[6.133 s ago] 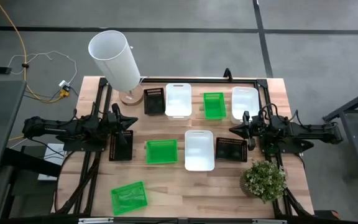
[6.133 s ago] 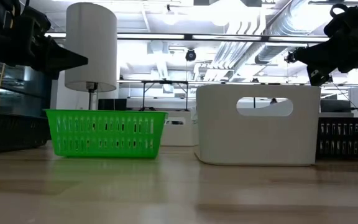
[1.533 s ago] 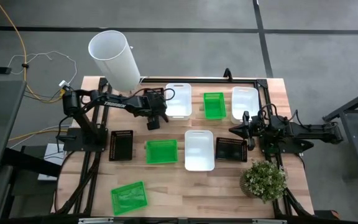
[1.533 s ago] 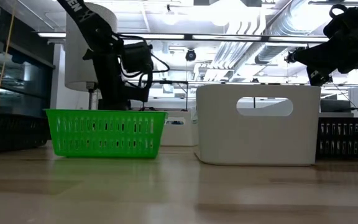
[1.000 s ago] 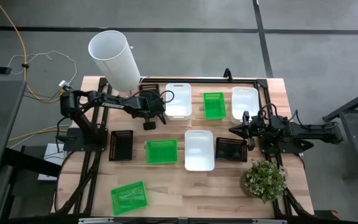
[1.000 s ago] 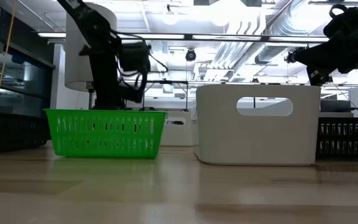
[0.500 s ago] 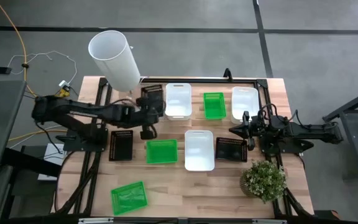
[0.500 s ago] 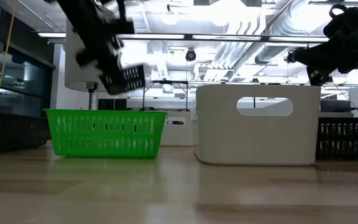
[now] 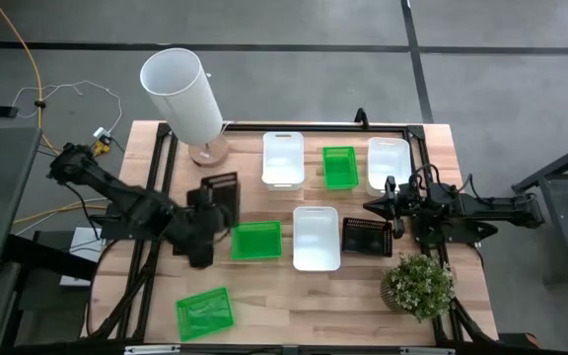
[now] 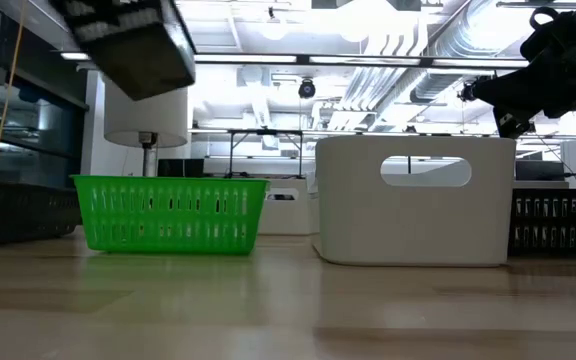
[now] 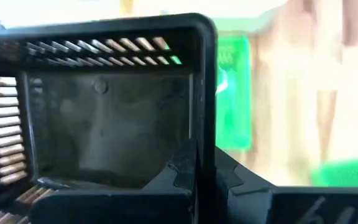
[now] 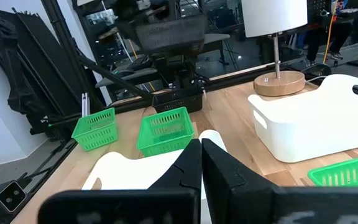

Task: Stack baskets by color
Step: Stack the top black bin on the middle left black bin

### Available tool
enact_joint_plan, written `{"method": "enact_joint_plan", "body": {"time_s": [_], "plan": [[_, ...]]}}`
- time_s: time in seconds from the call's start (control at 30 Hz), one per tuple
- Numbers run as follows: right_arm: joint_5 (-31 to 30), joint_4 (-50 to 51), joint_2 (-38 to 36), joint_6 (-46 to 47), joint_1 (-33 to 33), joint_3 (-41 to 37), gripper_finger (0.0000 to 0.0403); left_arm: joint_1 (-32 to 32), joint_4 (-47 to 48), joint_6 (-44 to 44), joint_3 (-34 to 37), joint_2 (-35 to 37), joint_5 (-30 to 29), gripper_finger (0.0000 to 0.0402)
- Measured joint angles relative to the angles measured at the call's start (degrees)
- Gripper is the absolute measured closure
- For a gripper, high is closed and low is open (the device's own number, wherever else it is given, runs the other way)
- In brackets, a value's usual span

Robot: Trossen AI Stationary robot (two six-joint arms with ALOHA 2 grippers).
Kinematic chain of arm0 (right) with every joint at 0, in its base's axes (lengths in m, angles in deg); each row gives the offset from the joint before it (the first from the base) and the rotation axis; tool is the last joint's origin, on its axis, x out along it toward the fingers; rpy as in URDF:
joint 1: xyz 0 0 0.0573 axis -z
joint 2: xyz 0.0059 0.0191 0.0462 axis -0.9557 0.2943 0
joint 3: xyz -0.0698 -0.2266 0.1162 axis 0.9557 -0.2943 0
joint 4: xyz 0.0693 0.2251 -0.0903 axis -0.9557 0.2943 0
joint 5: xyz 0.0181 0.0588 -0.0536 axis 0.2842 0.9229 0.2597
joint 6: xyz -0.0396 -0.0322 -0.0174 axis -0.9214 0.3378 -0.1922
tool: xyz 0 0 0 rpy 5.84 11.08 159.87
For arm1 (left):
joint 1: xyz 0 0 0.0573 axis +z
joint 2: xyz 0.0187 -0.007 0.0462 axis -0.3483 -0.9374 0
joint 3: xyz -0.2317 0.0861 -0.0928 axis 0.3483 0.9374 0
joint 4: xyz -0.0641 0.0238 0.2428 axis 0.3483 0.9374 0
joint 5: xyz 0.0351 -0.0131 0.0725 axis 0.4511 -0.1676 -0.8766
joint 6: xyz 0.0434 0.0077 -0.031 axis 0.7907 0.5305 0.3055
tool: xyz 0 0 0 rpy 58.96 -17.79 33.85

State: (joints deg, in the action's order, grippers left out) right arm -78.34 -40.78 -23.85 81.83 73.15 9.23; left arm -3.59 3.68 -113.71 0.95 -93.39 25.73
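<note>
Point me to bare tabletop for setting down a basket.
Free: the front strip between the lone green basket and the potted plant. Crowded: the far row and the middle row, from the centre green basket to the black basket.

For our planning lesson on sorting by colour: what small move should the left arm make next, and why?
Probably lower the held basket into the black basket on the table. The left end effector is shut on its wall; it hangs roughly above that matching basket. The right end effector waits, shut.
</note>
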Motion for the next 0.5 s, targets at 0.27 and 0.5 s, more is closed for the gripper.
{"method": "enact_joint_plan", "body": {"time_s": [0.27, 0.5], "plan": [[0.0, -0.03, -0.02, -0.01, 0.0, 0.0, 0.0402, -12.53, 10.09, -17.08, 0.35, -3.12, 1.87, 0.0401], [0.0, -0.01, -0.02, -0.02, 0.0, 0.0, 0.0402, -20.69, 13.25, -22.36, 0.35, -8.76, 1.28, 0.0401]]}}
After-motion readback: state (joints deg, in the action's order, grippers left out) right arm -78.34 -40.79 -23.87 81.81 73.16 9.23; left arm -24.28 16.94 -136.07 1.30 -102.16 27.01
